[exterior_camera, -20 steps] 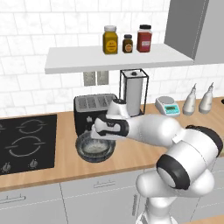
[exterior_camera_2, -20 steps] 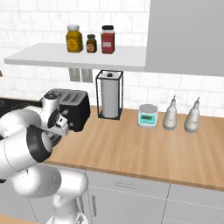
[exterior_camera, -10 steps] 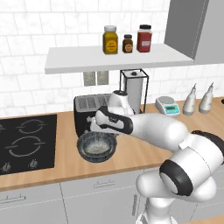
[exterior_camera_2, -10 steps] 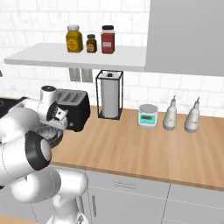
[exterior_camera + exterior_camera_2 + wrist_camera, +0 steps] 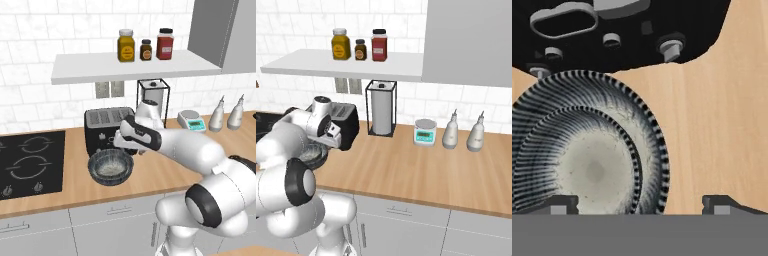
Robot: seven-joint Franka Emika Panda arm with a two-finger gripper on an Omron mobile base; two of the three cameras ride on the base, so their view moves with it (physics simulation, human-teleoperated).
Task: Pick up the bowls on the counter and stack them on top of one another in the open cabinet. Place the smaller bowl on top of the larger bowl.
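Larger bowl (image 5: pixel 111 168) sits on the bench (image 5: pixel 165 172), just before the black toaster (image 5: pixel 107 130); you have the fingers (image 5: pixel 562 204) spread apart, above its right rim. Rigid, likely heavy, breakable: pinch the wall at the rim. Toaster crowds the far side; the shelf (image 5: pixel 135 66) carries three jars (image 5: pixel 145 46).

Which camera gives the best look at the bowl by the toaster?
The hand view: the bowl shows from above, ribbed wall and pale inside. The left base view shows it whole but small; in the right base view the arm hides most of it.
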